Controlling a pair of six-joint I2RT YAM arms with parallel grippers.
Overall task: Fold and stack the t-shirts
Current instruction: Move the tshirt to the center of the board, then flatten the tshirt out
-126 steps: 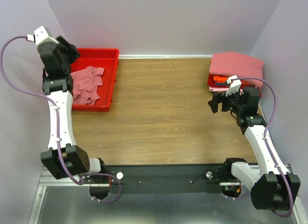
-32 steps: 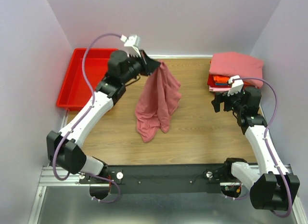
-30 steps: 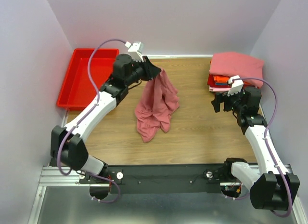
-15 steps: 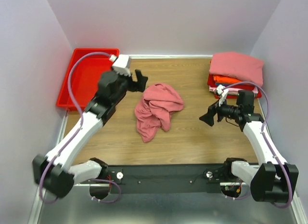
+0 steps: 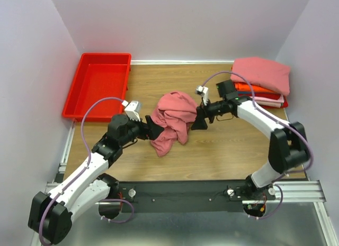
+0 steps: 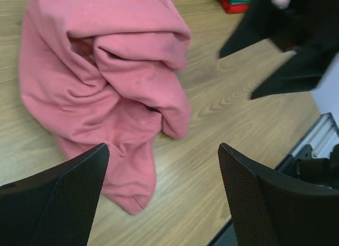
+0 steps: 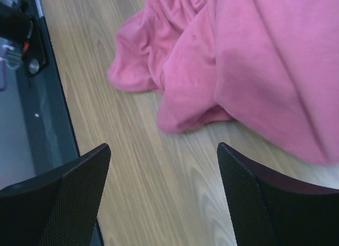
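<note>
Pink t-shirt [image 5: 172, 119], one, crumpled; left gripper [image 5: 154, 130] and right gripper [image 5: 199, 121] flank it, jaws wide and empty, apparently poised to spread it.

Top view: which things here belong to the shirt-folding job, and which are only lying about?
Belong to the job:
- the crumpled pink shirt in the middle of the table
- the pile of folded shirts at the far right corner
- the red bin at the far left

Only lying about:
- nothing
</note>
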